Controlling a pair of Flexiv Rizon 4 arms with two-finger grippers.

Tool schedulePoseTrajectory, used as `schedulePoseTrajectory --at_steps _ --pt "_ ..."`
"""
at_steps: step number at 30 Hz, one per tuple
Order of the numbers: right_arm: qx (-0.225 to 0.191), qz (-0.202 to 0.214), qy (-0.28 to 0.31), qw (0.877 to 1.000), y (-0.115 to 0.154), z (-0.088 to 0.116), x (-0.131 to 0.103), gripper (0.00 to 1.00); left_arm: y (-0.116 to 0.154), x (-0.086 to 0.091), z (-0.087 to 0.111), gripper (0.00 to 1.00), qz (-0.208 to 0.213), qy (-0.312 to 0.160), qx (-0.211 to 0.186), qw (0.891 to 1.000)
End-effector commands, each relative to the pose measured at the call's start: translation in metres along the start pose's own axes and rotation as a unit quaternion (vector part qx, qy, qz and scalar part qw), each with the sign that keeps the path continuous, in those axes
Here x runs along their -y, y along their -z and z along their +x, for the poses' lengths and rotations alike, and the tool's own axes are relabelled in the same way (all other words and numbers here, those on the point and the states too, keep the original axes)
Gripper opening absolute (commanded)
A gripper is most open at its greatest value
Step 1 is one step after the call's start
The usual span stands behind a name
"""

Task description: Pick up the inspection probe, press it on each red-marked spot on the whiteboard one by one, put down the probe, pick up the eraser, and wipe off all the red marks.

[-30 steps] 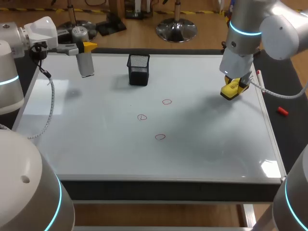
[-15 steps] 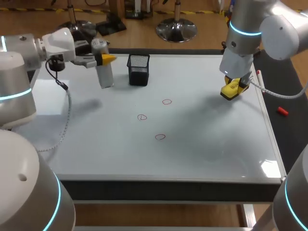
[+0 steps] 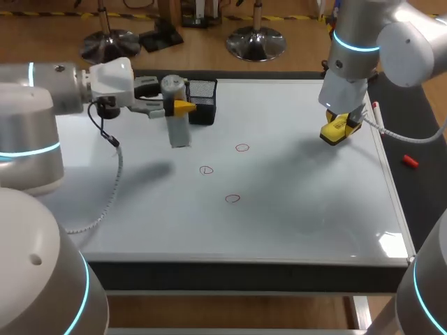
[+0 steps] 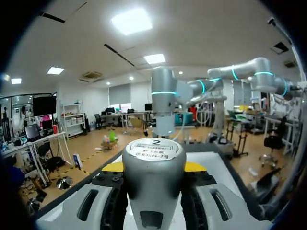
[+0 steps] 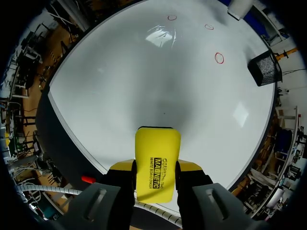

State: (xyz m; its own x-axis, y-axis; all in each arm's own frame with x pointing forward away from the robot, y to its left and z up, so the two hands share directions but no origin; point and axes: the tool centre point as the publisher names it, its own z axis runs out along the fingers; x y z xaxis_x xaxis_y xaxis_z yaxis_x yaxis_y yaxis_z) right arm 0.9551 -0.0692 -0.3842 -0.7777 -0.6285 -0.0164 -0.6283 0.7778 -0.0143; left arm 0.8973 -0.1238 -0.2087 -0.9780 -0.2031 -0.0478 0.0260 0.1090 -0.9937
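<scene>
Firmly pinching the grey probe [image 3: 179, 130] from two sides with the left tool [image 3: 172, 106], one yellow tip on each side of its round body. Holding it upright, flat top toward the wrist, bottom end pointing down at the whiteboard [image 3: 300, 216]. Looks lifted off the board, judging by the shadow lying apart from it. Just beside the black mesh cup [image 3: 202, 102], maybe touching; hard to tell. Near the three red marks [image 3: 206, 169], but not over any of them yet.

Over at the far right side of the board, squeezing the yellow eraser [image 3: 336, 130] with the right tool [image 5: 156, 168], both tips pressed on its long sides. Held up above the board, well apart from the marks.

Could go wrong like this: bumping the mesh cup and knocking it over, being so close. Landing beside a red ring and not on it, if aimed badly. Sliding while pressing and smearing the red ink. Pushing too hard and making the probe slip up through the pinch.

Counting now: two tools, one probe, one eraser, one mesh cup, one whiteboard, three red marks.
</scene>
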Motion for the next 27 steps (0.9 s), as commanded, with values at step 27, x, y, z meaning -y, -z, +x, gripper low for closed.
schedulePoseTrajectory --at_steps 27 --pt "-0.001 0.001 0.001 1.0 0.001 0.0 0.0 0.0 -0.048 -0.043 0.038 0.0 0.001 0.015 -0.073 0.997"
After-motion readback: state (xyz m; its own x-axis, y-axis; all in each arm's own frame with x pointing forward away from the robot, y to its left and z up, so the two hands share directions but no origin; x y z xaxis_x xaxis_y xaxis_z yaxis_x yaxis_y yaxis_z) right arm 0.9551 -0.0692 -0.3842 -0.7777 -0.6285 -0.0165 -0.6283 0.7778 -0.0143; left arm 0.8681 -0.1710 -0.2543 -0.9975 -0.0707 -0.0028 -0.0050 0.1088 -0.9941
